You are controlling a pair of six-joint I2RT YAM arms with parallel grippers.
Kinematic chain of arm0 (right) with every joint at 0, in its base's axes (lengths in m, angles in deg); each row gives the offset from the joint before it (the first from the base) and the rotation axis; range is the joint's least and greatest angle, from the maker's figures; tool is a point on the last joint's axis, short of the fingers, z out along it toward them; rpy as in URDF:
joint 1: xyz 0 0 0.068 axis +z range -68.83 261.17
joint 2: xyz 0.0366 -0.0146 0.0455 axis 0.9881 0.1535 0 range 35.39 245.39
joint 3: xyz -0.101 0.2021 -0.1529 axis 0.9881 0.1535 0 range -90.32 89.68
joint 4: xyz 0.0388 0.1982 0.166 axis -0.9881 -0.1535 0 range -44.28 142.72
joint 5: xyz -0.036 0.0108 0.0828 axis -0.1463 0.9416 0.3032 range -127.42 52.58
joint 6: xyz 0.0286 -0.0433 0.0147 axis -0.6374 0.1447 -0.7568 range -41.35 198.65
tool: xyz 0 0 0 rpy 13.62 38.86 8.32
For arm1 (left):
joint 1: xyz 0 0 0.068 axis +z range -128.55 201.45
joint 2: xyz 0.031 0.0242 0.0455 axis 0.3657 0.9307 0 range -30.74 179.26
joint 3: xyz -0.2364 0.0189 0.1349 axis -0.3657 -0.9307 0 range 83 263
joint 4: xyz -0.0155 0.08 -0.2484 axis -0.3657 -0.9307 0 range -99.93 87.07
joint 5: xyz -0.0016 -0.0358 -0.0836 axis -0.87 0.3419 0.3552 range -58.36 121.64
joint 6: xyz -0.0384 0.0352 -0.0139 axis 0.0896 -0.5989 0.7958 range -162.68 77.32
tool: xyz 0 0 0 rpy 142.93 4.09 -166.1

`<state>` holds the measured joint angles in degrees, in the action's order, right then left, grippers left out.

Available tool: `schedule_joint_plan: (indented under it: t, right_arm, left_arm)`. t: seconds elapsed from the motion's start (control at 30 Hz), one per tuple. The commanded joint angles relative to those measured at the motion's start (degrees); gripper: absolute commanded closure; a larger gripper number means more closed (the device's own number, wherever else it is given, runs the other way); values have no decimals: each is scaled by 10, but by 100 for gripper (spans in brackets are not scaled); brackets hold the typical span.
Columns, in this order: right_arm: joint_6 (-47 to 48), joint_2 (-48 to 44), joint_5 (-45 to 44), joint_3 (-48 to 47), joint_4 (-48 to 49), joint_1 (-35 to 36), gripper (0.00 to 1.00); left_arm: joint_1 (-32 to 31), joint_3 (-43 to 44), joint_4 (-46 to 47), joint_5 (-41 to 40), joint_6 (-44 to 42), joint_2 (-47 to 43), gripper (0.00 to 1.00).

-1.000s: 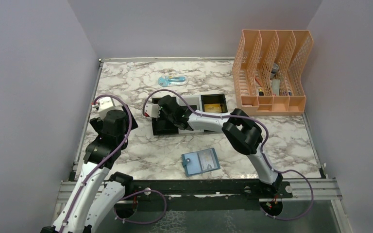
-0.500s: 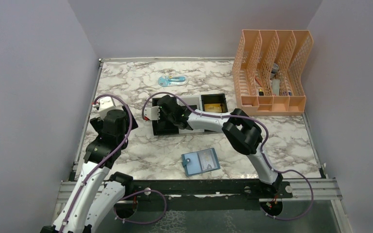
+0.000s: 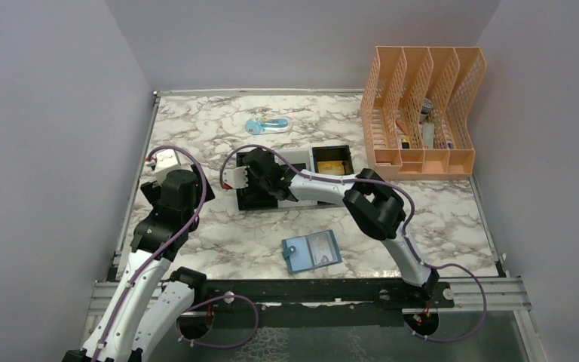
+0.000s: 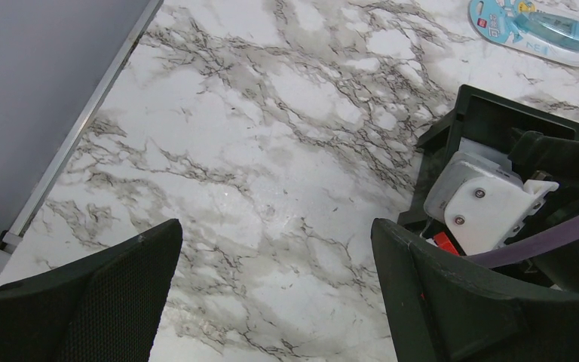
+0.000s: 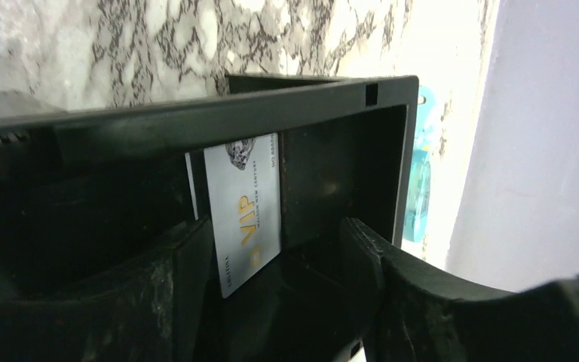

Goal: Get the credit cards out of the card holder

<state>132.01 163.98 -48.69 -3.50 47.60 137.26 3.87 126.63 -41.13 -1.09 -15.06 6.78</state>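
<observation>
Desk (image 3: pixel 219 128): white marble veined grey-black. Card holder (image 3: pixel 311 251), lower centre: teal-blue, with a paler blue inner face. Tray (image 3: pixel 330 149), centre: black with a white middle section. File rack (image 3: pixel 422 105), upper right: peach-orange lattice. Card (image 5: pixel 245 211), right-wrist view: silver-white, gold "VIP" lettering. Walls (image 3: pixel 309 38): pale lilac.

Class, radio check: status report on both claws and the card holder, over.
Left claw open, empty. Right claw open inside tray, VIP card lying there. Card holder open on table, apart from both. Nothing blocking it.
</observation>
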Motion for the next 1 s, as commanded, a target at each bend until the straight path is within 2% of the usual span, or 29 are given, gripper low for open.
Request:
schedule_joint_plan:
  t: [0.0,0.53,0.67,0.77,0.87,0.97]
  right_arm:
    - [1,25,4,-25,-18,4,36]
    - [-82,-30,39,2,80,4,36]
    - [-131,-68,31,44,166,3,35]
    - [-220,-111,18,95,247,3,35]
    - [-310,-180,-29,177,351,3,35]
    - [-401,-266,-65,298,455,3,36]
  left_arm:
    - [4,0,9,14,-12,-1,1]
    - [4,-2,10,8,-9,-16,1]
    - [5,-1,9,3,-7,-23,1]
    - [5,-1,9,0,-5,-32,1]
    - [5,-3,9,-4,-2,-46,1]
    - [5,-6,11,1,-4,-62,1]
